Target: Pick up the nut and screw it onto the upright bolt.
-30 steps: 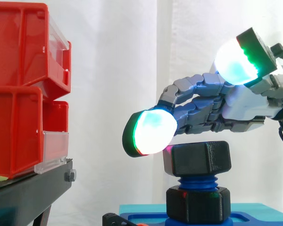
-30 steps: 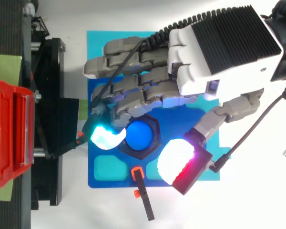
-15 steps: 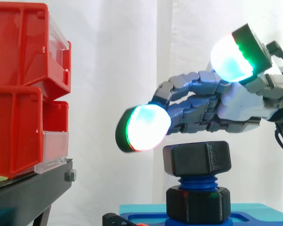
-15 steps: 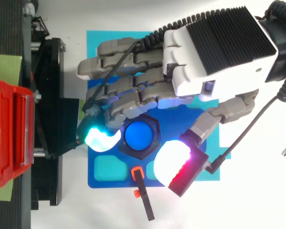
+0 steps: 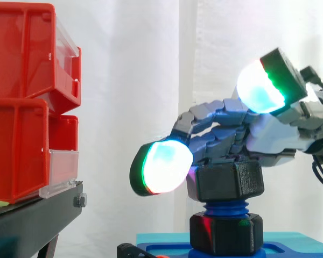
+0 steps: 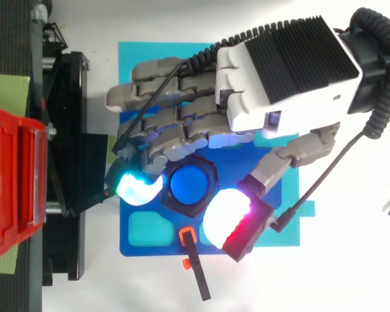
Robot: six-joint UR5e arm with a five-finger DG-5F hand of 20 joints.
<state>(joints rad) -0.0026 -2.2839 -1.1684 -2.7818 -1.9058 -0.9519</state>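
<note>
Nut: black, sitting on top of the bolt, above the base nut.
Bolt: blue, upright on the blue board; its top shows through the nut.
Robot hand: open and holding nothing. Fingers loosely bent along the nut's 12 o'clock side, thumb pad apart at 4 o'clock. Contact unclear.
Bins: red, at 9 o'clock.

White table, blue plate flat on it, black stand alongside
</note>
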